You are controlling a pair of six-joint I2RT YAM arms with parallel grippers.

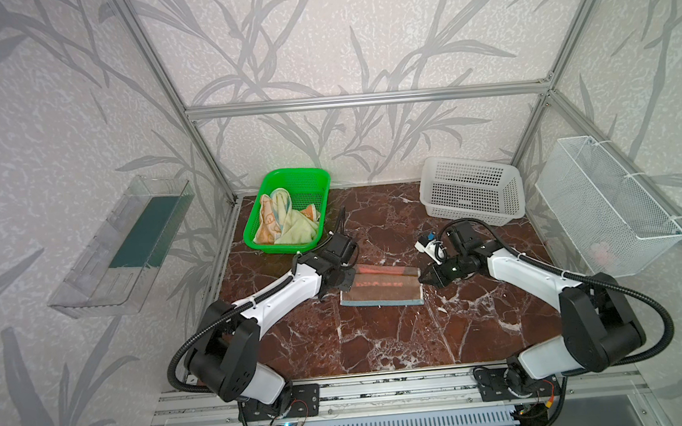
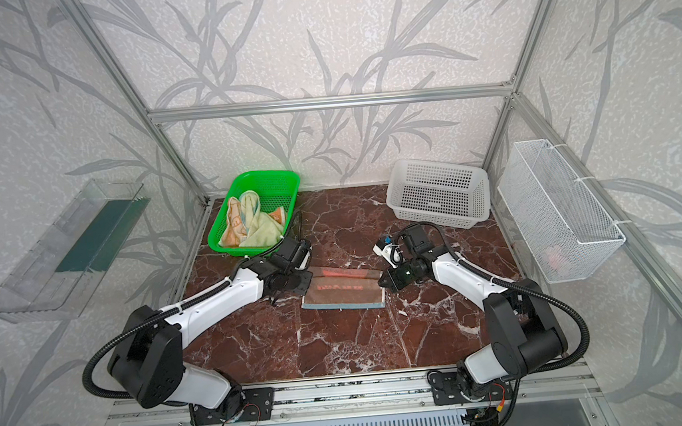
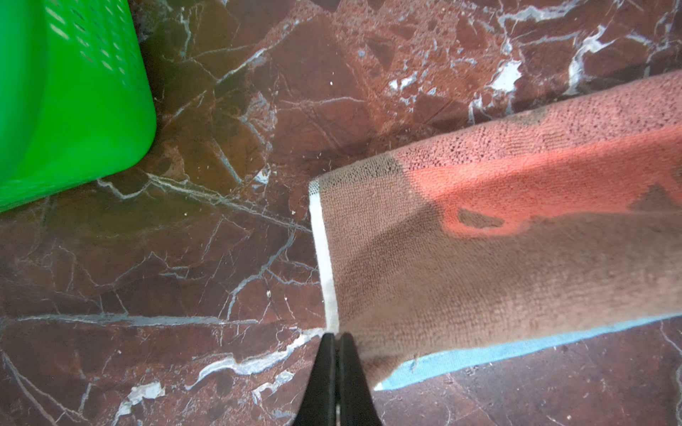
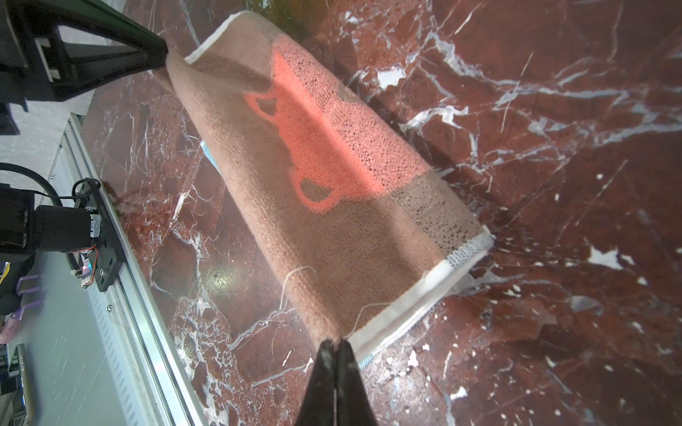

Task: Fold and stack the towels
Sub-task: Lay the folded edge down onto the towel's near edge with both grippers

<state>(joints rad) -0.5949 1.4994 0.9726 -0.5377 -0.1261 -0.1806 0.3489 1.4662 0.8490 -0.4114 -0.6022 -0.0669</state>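
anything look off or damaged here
Loose threads stray from the bear towel at its white hem near the right gripper, so it looks slightly frayed. The yellow towel and cartoon towel lie crumpled in the green basket.

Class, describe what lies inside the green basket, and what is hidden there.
Inside the green basket lie a pale yellow towel and a cartoon-face towel, crumpled together. They hide the floor beneath them.

Both top views look down from high at the front over the whole marble table (image 1: pixel 382 335) toward the rear wall (image 1: pixel 339 56), while the wrist views sit close behind the left gripper (image 3: pixel 336 337) and right gripper (image 4: pixel 336 343), facing opposite ends of the shared bear towel (image 4: pixel 332 184).
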